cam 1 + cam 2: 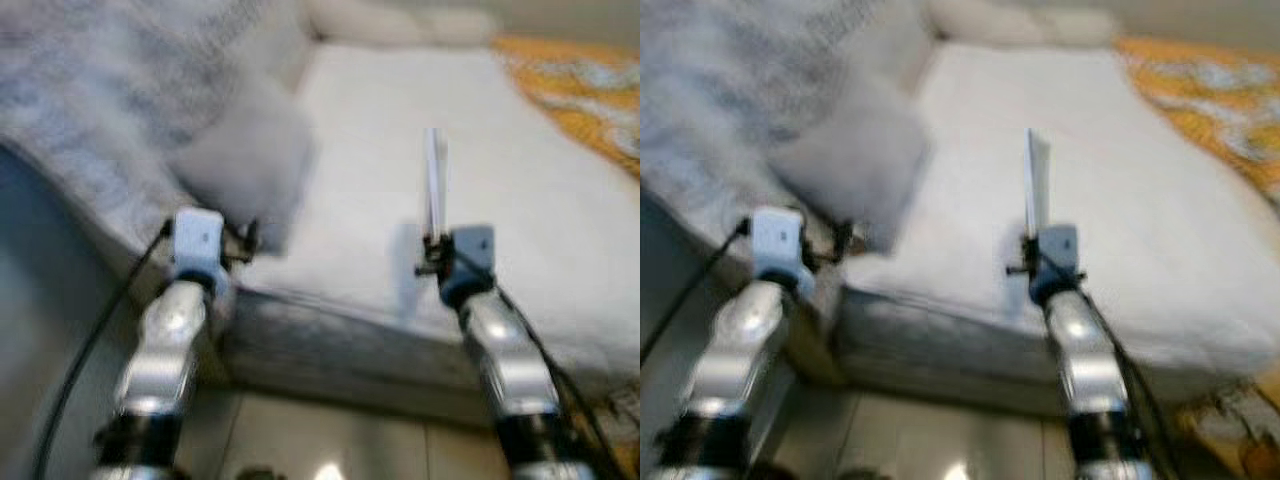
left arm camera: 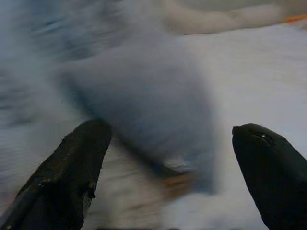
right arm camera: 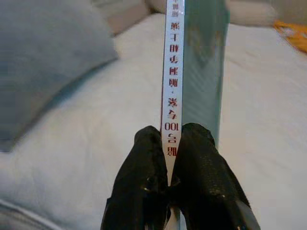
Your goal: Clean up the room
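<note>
Right gripper (image 3: 169, 158) clamps thin book (image 3: 192, 67) upright over bed (image 1: 520, 200).
Left gripper (image 2: 168, 167) spread wide near a blurred, probably grey pillow (image 2: 144, 100).

This is looking like a bedroom in a home. A wide bed (image 1: 480, 150) with a white cover is filling the middle of the head views, and a grey pillow (image 1: 250, 160) is lying on it near the edge. A grey patterned blanket (image 1: 90, 90) is spreading at the left, an orange patterned cloth (image 1: 580, 90) is showing at the right, and a pale tiled floor (image 1: 330, 440) is lying below the bed
</note>
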You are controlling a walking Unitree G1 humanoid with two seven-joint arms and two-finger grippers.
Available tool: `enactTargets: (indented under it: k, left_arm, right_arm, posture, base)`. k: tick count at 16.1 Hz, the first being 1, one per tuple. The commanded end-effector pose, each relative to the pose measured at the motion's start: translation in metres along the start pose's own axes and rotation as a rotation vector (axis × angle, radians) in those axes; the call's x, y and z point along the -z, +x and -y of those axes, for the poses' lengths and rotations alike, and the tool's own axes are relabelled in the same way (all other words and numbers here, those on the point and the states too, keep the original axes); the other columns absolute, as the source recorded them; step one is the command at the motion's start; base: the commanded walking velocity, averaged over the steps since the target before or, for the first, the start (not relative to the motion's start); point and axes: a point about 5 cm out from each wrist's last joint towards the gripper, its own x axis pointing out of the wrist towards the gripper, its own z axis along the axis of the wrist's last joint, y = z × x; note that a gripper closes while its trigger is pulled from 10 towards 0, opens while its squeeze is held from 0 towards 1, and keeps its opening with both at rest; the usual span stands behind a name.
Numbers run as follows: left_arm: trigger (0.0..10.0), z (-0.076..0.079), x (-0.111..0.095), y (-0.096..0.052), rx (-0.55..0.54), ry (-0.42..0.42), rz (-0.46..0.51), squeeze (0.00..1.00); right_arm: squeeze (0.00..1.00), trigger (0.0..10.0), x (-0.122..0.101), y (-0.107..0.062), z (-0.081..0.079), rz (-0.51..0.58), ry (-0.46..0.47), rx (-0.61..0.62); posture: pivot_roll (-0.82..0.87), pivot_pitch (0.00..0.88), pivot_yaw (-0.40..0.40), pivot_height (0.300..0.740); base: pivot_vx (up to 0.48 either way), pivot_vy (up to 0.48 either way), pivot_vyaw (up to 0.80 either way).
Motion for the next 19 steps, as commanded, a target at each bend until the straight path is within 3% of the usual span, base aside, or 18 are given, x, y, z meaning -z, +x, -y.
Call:
enactTargets:
  k: [1, 8, 19]
  left_arm:
    - [10.0, 0.0079, -0.0064, 0.0029, 0.028, -0.012, 0.021, 0.0]
    - [10.0, 0.0143, -0.0088, 0.0024, 0.074, -0.018, 0.039, 0.0]
    - [10.0, 0.0123, -0.0072, 0.0017, 0.079, -0.014, 0.033, 0.0]
  right_arm:
    - [0.0, 10.0, -0.0077, 0.0002, 0.002, 0.041, -0.007, -0.01]
    - [0.0, 10.0, -0.0078, 0.001, 0.0034, 0.044, -0.018, -0.016]
    - [0.0, 10.0, -0.0058, 0.0006, -0.0007, 0.044, -0.025, -0.039]
  posture:
    - [0.1, 0.0, 0.011, 0.74]
    - [0.1, 0.0, 0.014, 0.74]
    - [0.1, 0.0, 0.016, 0.74]
  base:
    - [0.289, 0.0, 0.0]
    - [0.298, 0.0, 0.0]
    - [0.318, 0.0, 0.0]
